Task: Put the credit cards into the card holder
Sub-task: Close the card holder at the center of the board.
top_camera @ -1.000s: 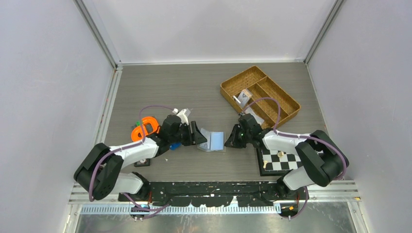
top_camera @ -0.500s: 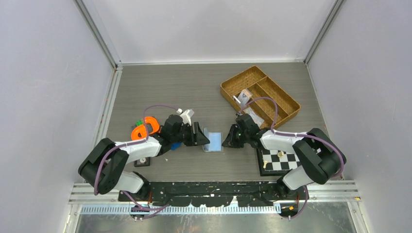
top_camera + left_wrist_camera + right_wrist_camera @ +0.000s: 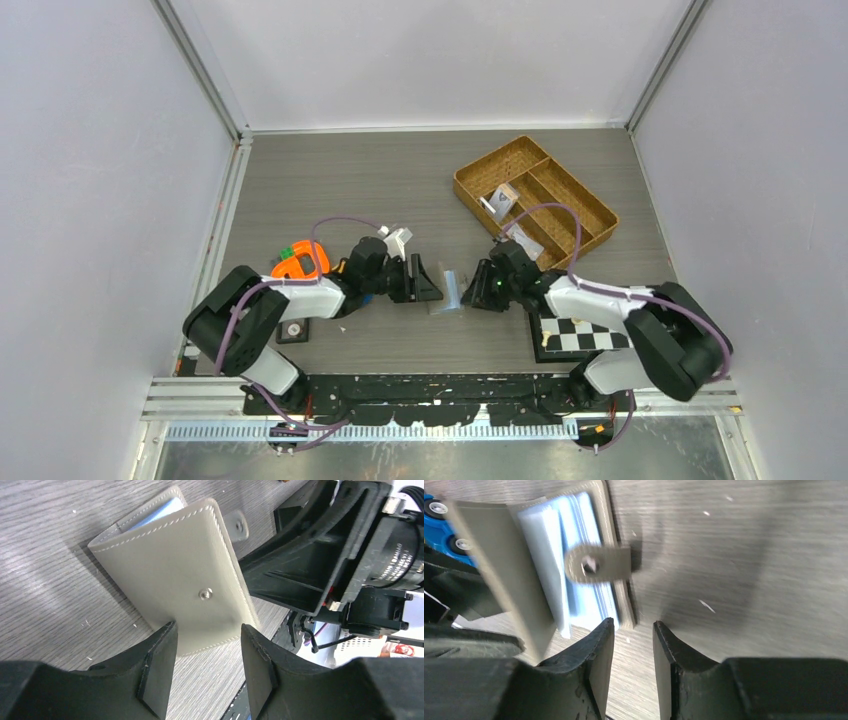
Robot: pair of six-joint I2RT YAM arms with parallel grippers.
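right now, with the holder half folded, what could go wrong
1. The holder stands half folded and neither the left gripper nor the right gripper grips it, so it may fall open.
2. The tab lies unsnapped over the blue inside; folding shut could trap it underneath.
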